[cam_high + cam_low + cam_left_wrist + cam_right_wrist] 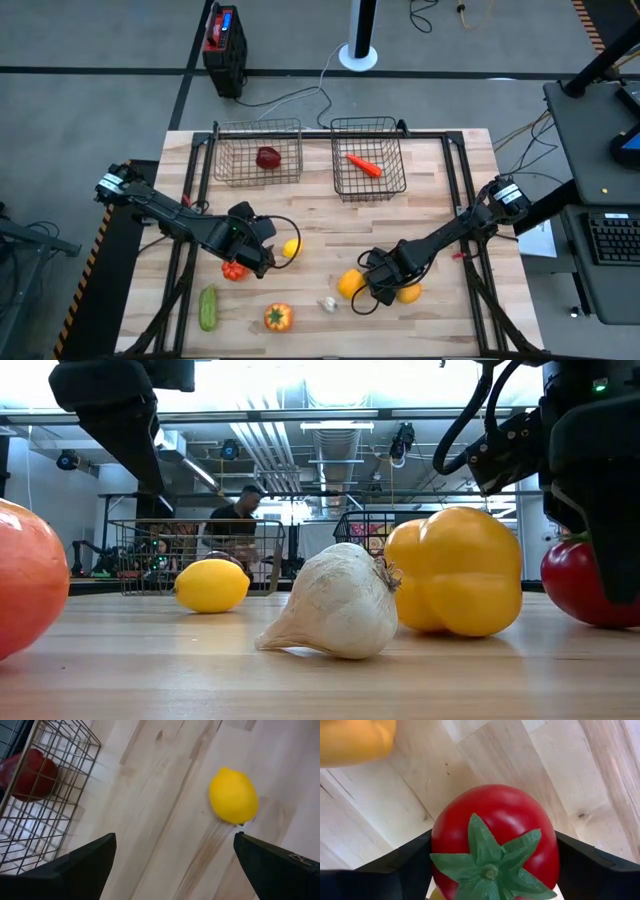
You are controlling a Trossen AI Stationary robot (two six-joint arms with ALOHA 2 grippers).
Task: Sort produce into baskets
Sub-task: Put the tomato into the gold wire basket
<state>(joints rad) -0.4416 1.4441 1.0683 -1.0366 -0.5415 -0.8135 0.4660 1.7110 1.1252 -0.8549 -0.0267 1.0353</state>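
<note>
1. Right wrist view: the right fingers [492, 865] stand wide on either side of a red tomato [495, 840], their inner faces at or almost at its skin; whether they press it cannot be told. Its green leafy cap faces the camera.
2. An orange-yellow piece [355, 740] shows in one corner of that view, on pale wood planks.
3. From above, the right fingers [383, 288] sit low on the bench [414, 227], hiding the tomato; an orange [350, 284] and a yellow pepper [408, 293] flank them.
4. Left wrist view: the left fingers [175, 865] are spread wide with nothing between them, above bare wood. A glossy, oval lemon [233, 795] lies ahead of them.
5. That view also catches the thin wire wall of the left basket [45, 795] with a dark red apple [27, 772] inside.
6. From above, the left fingers [262, 255] hover beside the lemon, with a red pepper [233, 270] just under the arm.
7. Low view: a white, ridged garlic [335, 605] lies in front of the lobed pepper, detail the overhead camera loses.
8. Right basket [368, 160]: holds a carrot [362, 165].
9. Near the front edge lie a cucumber [207, 308] and an orange-red tomato [277, 317].
10. No writing is readable.
</note>
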